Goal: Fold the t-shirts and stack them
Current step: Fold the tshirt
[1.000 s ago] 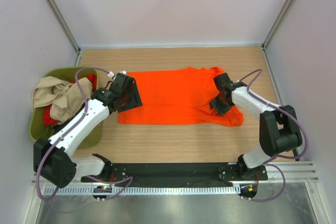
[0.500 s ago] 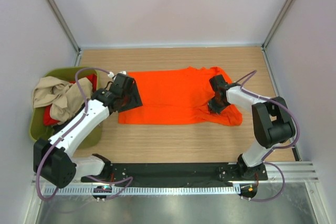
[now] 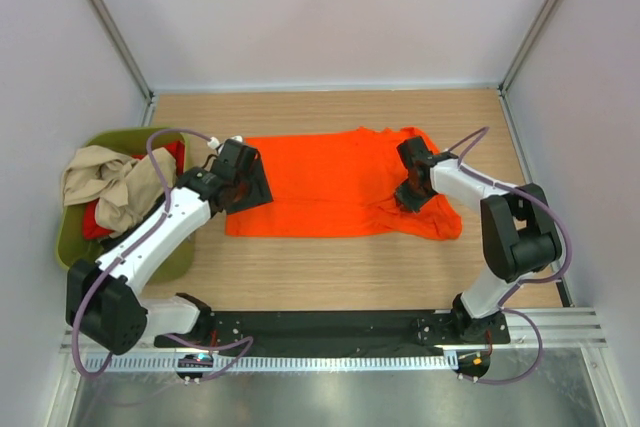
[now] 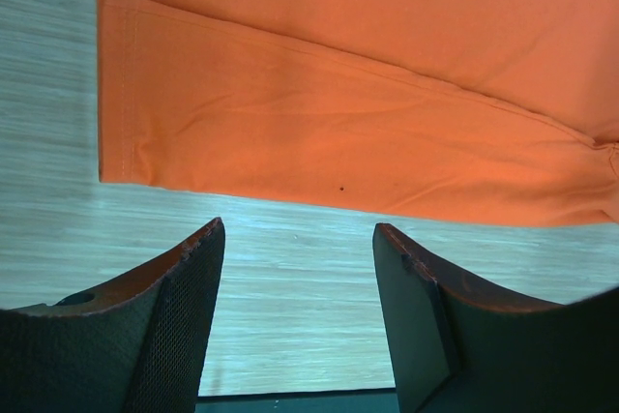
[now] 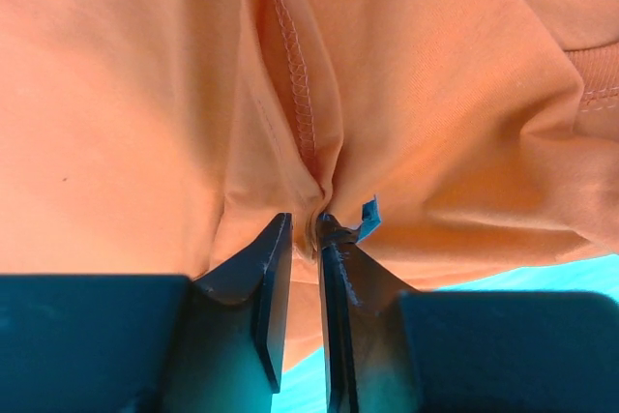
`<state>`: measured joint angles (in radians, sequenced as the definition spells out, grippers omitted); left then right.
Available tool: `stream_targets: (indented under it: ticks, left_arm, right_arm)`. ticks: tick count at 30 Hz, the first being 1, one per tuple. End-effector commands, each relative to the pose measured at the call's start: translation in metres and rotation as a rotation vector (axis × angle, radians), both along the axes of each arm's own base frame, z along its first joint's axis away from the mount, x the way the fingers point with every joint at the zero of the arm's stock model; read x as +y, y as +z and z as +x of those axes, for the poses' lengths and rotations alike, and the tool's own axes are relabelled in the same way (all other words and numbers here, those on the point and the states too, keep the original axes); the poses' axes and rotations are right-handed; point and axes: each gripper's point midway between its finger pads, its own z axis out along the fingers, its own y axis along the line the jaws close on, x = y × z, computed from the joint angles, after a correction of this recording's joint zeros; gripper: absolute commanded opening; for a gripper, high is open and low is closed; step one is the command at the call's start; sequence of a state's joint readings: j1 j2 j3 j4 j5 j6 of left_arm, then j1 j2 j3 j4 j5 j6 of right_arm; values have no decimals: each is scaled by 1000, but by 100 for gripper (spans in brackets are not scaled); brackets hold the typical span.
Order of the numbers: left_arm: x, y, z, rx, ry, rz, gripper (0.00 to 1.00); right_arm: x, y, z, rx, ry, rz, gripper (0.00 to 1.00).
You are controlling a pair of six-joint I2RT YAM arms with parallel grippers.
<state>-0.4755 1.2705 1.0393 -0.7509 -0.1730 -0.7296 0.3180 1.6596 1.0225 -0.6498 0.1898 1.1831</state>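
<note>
Where the right gripper (image 5: pixel 306 223) pinches, the orange t-shirt (image 3: pixel 330 187) bunches — between its jaws.

Bright orange t-shirt (image 3: pixel 330 187), beige shirt (image 3: pixel 105 187), red shirt (image 3: pixel 95 223), olive-green tub (image 3: pixel 66 249)

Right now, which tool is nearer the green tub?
Left. The left tool hovers at the edge of the orange shirt by the tub; the right tool pinches its far side.

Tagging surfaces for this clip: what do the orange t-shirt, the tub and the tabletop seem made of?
The orange t-shirt: soft matte knit cloth, stitched hems, creases. The tub: likely olive plastic, smooth rim. The tabletop: pale wood-grain, possibly laminate.
</note>
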Motion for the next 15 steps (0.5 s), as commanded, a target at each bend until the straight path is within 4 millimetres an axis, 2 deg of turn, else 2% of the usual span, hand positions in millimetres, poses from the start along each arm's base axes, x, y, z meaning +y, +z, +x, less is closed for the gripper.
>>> stream_targets:
  ticks: [1, 6, 10, 15]
  left_arm:
    - [-5, 6, 9, -37, 6, -30, 64]
    - [-5, 4, 8, -28, 9, -29, 64]
    - [-5, 7, 8, -37, 12, -31, 64]
    - [-3, 6, 8, -36, 16, -26, 64]
  right_arm:
    - [0, 4, 9, -25, -11, -25, 23]
    - [3, 7, 14, -38, -5, -21, 18]
    - [2, 13, 20, -59, -2, -28, 2]
    - [3, 20, 25, -72, 13, -39, 1]
